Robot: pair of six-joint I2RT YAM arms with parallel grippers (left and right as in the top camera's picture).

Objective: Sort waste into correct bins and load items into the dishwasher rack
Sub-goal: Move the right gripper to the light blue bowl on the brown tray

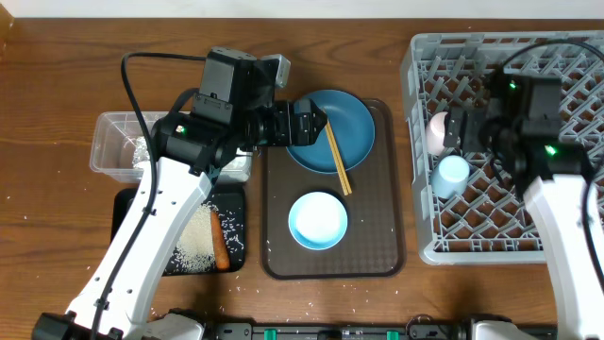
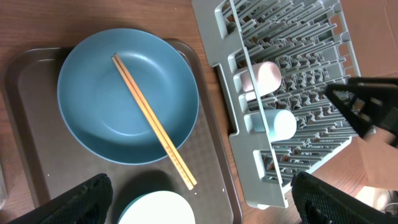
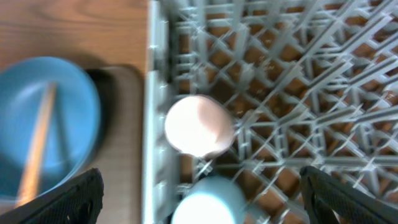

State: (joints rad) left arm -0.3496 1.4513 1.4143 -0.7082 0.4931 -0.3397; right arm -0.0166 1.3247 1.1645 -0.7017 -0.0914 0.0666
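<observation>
The dark blue plate (image 1: 344, 118) lies on the brown serving tray (image 1: 387, 236) with the wooden chopsticks (image 1: 337, 159) across it. The pale bowl (image 1: 318, 220) sits in front of it. My left gripper (image 1: 316, 123) hangs open and empty over the plate's left edge. In the left wrist view, my left gripper (image 2: 202, 205) sits above the plate (image 2: 124, 93), chopsticks (image 2: 152, 121) and bowl (image 2: 158, 208). The pink cup (image 1: 437, 132) and light blue cup (image 1: 451, 175) lie in the grey rack (image 1: 510, 236). My right gripper (image 1: 456, 127) is open above them. The right wrist view shows my right gripper (image 3: 205, 202), the pink cup (image 3: 198, 124) and the blue cup (image 3: 208, 205).
A clear tub (image 1: 111, 127) at the left holds silvery foil (image 1: 142, 146); my left arm hides part of it. The black tray (image 1: 127, 203) in front holds rice (image 1: 198, 236) and a carrot (image 1: 220, 241). The rack (image 2: 298, 93) fills the right side.
</observation>
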